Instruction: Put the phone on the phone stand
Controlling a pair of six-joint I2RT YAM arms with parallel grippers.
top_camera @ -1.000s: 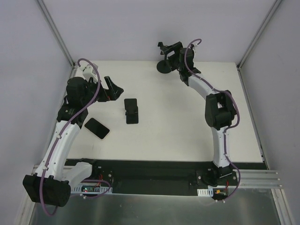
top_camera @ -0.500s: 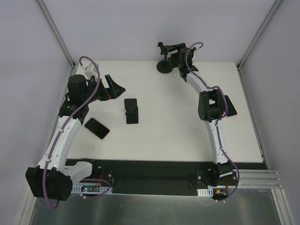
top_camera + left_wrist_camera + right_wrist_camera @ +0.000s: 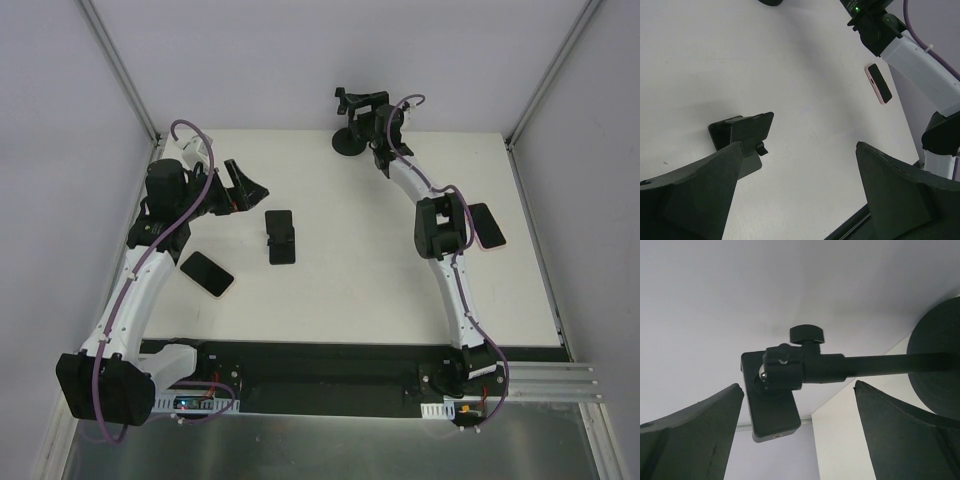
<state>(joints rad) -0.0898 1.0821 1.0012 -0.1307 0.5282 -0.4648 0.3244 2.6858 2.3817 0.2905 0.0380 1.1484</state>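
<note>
A small black folding phone stand [image 3: 281,237] sits mid-table; the left wrist view shows it [image 3: 742,131] by my left finger. A dark phone with a pale edge [image 3: 206,273] lies flat at the left, near my left arm. A second phone with a pink edge [image 3: 487,224] lies at the right, also in the left wrist view [image 3: 879,83]. My left gripper [image 3: 245,185] is open and empty above the table, left of the small stand. My right gripper [image 3: 368,108] is open and empty at a tall black stand [image 3: 350,142] at the back edge.
The tall stand has a round base [image 3: 937,365], a pole and a clamp head [image 3: 775,405] that lies between my right fingers without touching. Grey walls close the back and sides. A black rail runs along the near edge [image 3: 330,365].
My right arm folded its elbow inward and the gripper shifted slightly left at the tall stand, uncovering the pink-edged phone. My left arm barely moved. Both grippers stayed open.
</note>
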